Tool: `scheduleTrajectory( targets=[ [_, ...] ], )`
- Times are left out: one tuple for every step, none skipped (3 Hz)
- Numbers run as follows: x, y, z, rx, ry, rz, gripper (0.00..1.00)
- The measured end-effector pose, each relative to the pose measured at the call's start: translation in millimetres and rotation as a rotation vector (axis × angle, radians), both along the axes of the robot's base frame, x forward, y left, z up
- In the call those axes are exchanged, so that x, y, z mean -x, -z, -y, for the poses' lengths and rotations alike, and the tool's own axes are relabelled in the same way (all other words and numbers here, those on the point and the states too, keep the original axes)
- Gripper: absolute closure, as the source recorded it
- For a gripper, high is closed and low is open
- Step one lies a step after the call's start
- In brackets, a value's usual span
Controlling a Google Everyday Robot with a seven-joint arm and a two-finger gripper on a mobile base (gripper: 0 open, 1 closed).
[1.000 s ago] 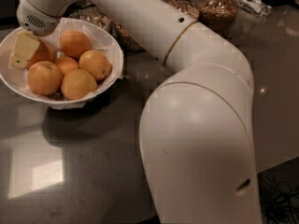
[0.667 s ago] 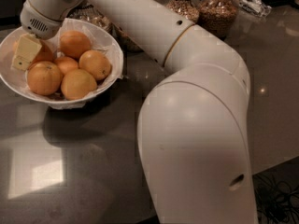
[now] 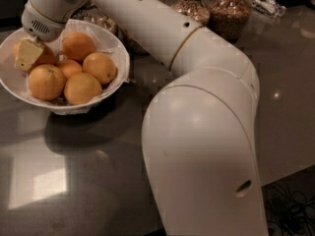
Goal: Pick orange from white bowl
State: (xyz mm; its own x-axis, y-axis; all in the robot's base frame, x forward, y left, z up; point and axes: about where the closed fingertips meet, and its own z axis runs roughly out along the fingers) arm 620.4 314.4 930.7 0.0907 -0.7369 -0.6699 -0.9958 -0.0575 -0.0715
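Six fruits (image 3: 81, 87), by our count, lie in the white bowl (image 3: 11, 80) at the left of the worktop (image 3: 74, 181). Far left: end effector (image 3: 28, 54), lowered into the bowl against the orange (image 3: 47, 57), which sits left rear, partly hidden behind it. Clenched or released, we cannot tell. The placement suits a grasp from above. Rightward: arm (image 3: 197, 132), with glass jars (image 3: 229, 14) behind.

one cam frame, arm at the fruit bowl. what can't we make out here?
- Camera view: the end effector, low in the left side of the white bowl, covers most of the orange beneath it; contact cannot be read.
- Camera view: the arm hides the bowl's far rim and part of the counter.
- Camera view: the top edge cuts off the jars.
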Motion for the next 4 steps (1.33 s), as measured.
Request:
scheduleTrajectory(
  targets=[
    [0.0,0.0,0.0,0.0,0.0,0.0,0.82],
    [0.0,0.0,0.0,0.0,0.0,0.0,1.0],
    [1.7,-1.2,-0.1,-0.02,-0.023,-0.01,1.0],
    [6.0,-16.5,2.9,-0.08,-0.105,0.013,1.0]
  ],
)
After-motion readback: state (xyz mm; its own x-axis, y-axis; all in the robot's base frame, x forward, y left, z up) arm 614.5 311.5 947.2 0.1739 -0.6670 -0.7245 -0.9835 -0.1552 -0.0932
